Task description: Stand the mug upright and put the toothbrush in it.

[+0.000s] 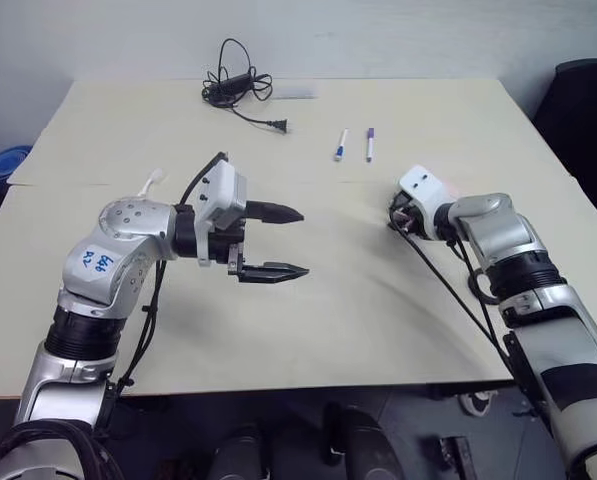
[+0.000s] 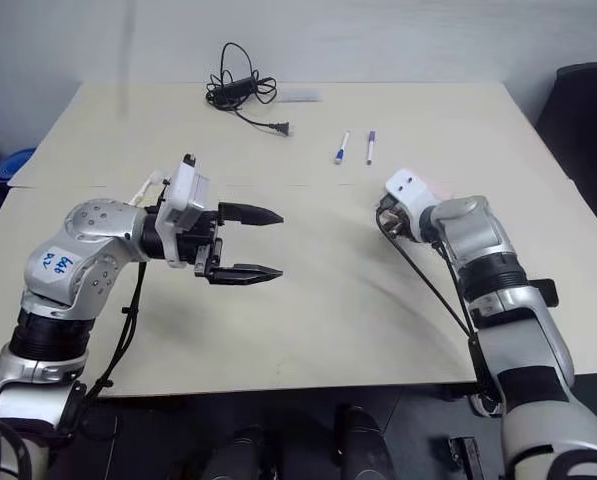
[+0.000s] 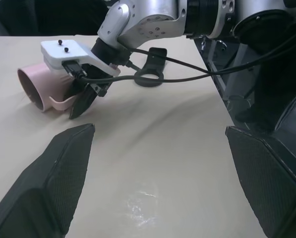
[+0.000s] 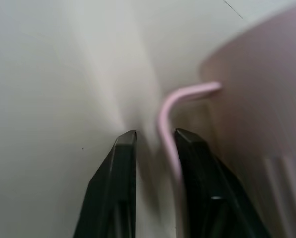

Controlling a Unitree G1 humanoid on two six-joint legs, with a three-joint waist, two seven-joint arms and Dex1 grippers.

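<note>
Right wrist view puts my right end effector [image 4: 155, 136] at the mug [image 3: 41, 89], which lies on its side on the surface [image 1: 378, 300] with its pink handle loop running between the two black fingers; they stand close on either side of the loop, but I cannot tell if they pinch it. My left end effector [image 1: 290, 243] hangs spread wide and empty above the surface's middle. The toothbrush [image 1: 153, 181] pokes out behind my left arm. Two marker pens [image 1: 354, 145] and a coiled black cable [image 1: 236, 85] lie further back.
</note>
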